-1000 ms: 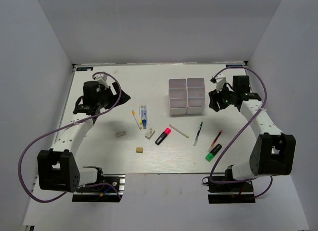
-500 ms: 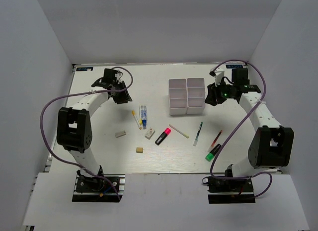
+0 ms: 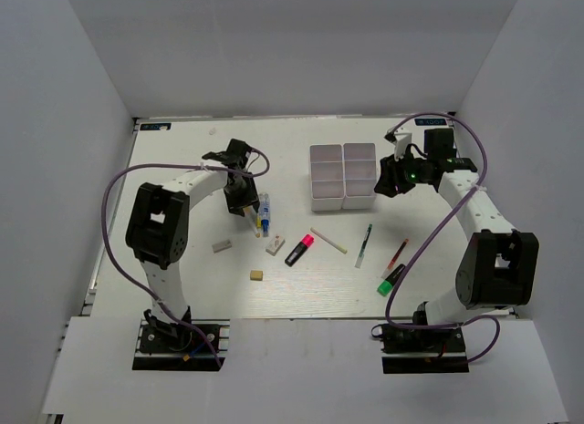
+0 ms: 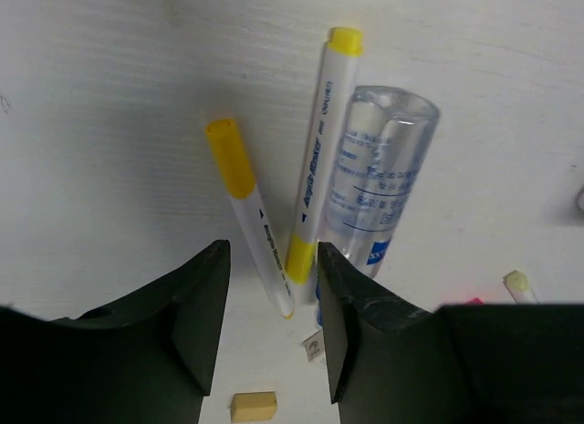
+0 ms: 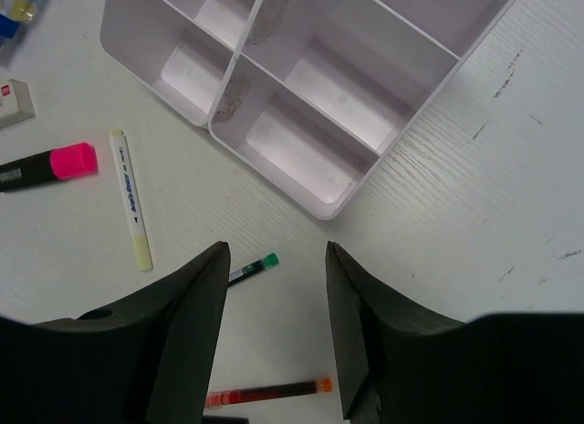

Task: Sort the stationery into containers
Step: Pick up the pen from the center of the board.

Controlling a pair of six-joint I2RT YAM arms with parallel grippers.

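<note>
The containers (image 3: 343,176) are a white 2x3 box at the back of the table, also in the right wrist view (image 5: 310,77). Stationery lies scattered in front. My left gripper (image 3: 243,199) hangs open just above two yellow-capped pens (image 4: 246,214) (image 4: 319,160) and a blue-capped clear marker (image 4: 379,187); nothing is between its fingers (image 4: 196,324). A tan eraser (image 4: 253,406) lies below. My right gripper (image 3: 391,178) stands open and empty beside the box's right side, above a green pen (image 5: 254,267) and a red pen (image 5: 269,392).
A pink highlighter (image 3: 299,250), a pale yellow pen (image 3: 328,241), two white erasers (image 3: 275,246) (image 3: 222,245) and a green highlighter (image 3: 392,279) lie across the middle and front. White walls close in the table on three sides.
My left arm has moved down and a little toward the middle and now hangs over the yellow pens. The right gripper shifted slightly toward the box. Both jaws narrowed somewhat.
</note>
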